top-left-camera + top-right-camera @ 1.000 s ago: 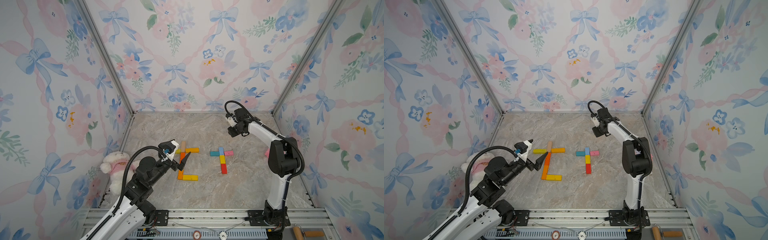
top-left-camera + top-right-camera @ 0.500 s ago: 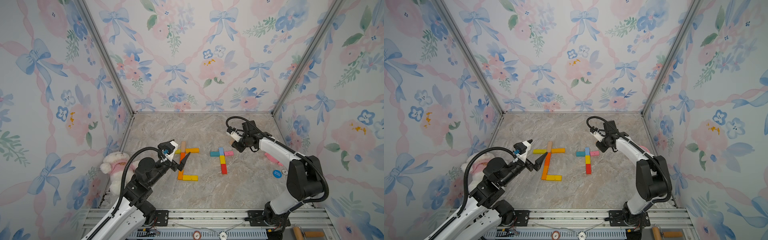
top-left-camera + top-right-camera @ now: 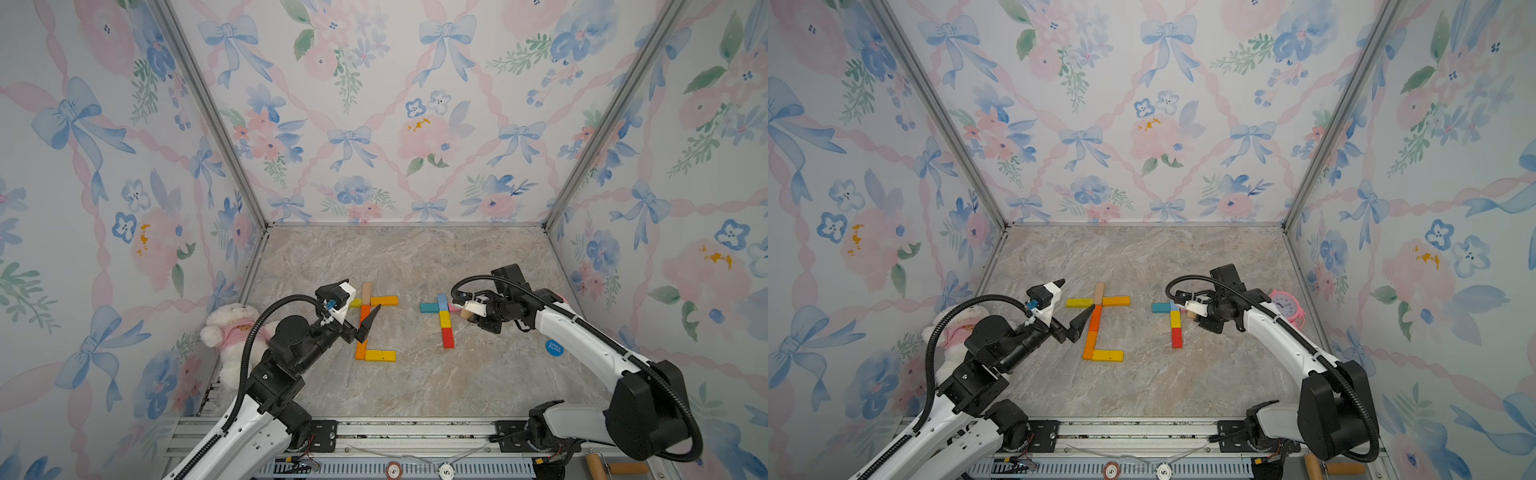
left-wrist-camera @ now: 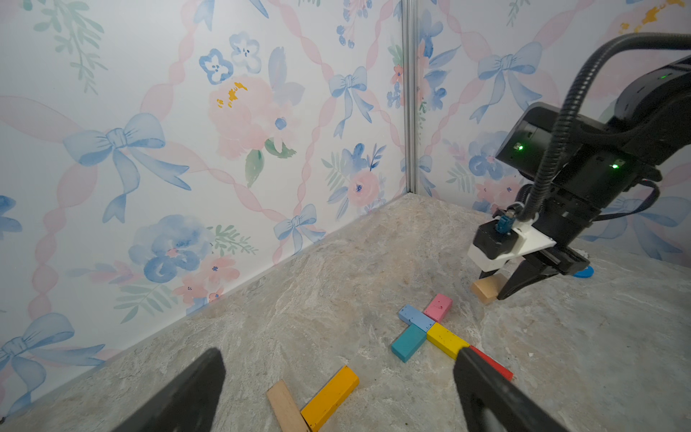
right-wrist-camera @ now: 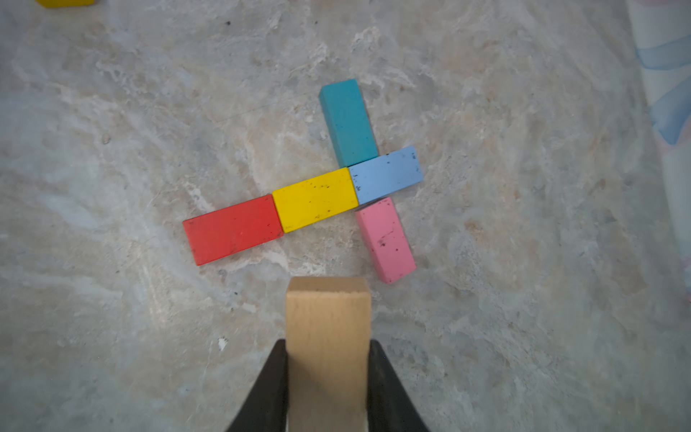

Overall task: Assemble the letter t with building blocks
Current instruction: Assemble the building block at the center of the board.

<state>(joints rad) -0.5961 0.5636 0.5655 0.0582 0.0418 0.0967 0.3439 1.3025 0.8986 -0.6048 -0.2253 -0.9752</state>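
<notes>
My right gripper (image 5: 328, 346) is shut on a tan building block (image 5: 328, 329), held just above the floor beside the pink block (image 5: 385, 239). The pink block, a teal (image 5: 349, 119), a blue (image 5: 387, 174), a yellow (image 5: 316, 198) and a red block (image 5: 233, 228) lie flat as a cross. In both top views the right gripper (image 3: 471, 312) hovers right of this cross. To its left, longer tan (image 3: 366, 293), yellow (image 3: 380, 355) and orange blocks (image 3: 360, 349) form a second figure. My left gripper (image 3: 359, 305) stands open above that figure, holding nothing.
A white plush bear (image 3: 232, 328) lies against the left wall. A blue round token (image 3: 555, 347) sits on the floor under the right arm, and a pink alarm clock (image 3: 1285, 309) stands by the right wall. Patterned walls enclose three sides.
The right arm swung from the back of the floor forward, carrying the tan block to just right of the coloured cross. The left arm has not moved.
</notes>
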